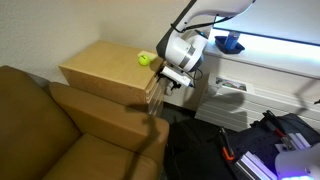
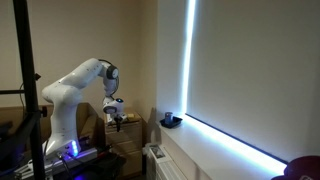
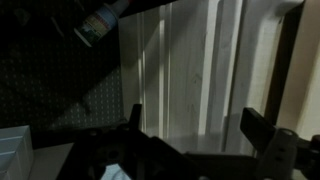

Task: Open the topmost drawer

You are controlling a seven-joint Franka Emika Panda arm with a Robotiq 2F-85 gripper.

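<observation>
Topmost drawer (image 1: 154,84) lies just under the top board of a boxy tan wood cabinet (image 1: 100,68), on the face turned toward the gripper (image 1: 172,78); how far out it stands I cannot tell. In an exterior view, left to right: a brown sofa (image 1: 40,120); the cabinet, a small yellow-green thing (image 1: 146,59) on top; the gripper close at the drawer fronts; a blue bowl (image 1: 230,43) on a white sill (image 1: 265,72), a blue cup in it. Only the wrist view shows the jaws spread wide, holding nothing, with flat, grooved pale wood between them; only an exterior view shows the glossy white arm (image 2: 75,85) whole.
</observation>
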